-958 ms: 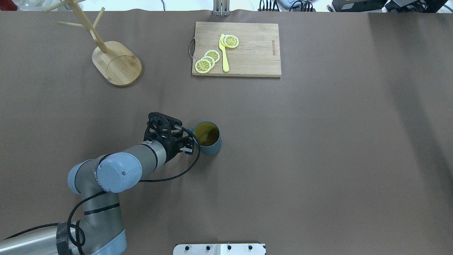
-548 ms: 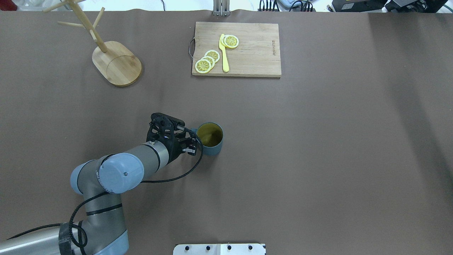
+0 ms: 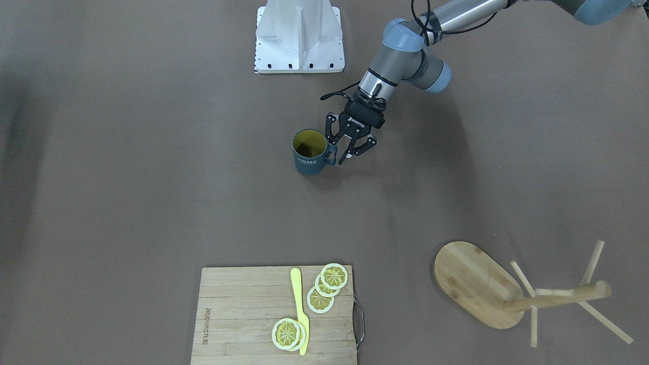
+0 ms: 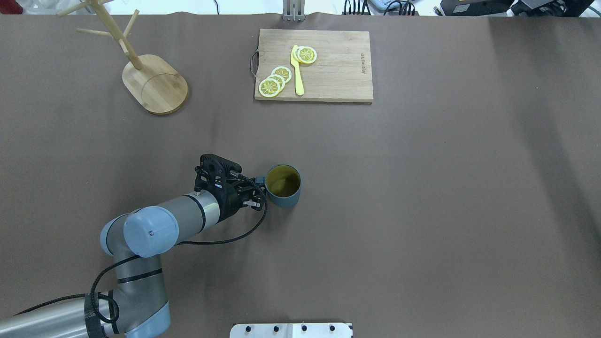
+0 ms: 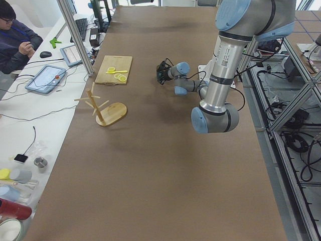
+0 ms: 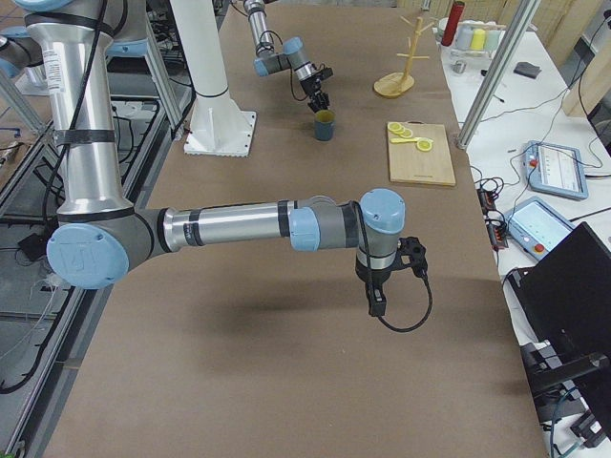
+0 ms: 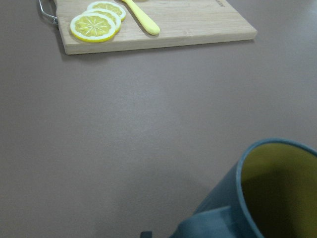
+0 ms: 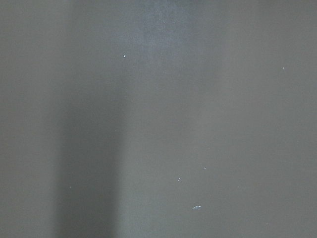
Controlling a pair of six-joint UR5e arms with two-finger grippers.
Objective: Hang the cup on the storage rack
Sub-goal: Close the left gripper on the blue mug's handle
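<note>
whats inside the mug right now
Nothing that shows. The overhead view looks straight into the cup and finds only its yellow wall and a darker, shadowed bottom. In the front-facing view the near inner wall is hidden behind the rim.

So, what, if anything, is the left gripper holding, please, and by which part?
It cannot be told: the left gripper sits at the handle of the cup, but the views do not show whether it is clamped.

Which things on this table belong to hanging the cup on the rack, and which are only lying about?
Belong to the job:
cup, standing upright
storage rack, its pegs bare
left gripper, at the cup's handle

Only lying about:
bamboo cutting board
lemon slices on the board
yellow knife on the board
</note>
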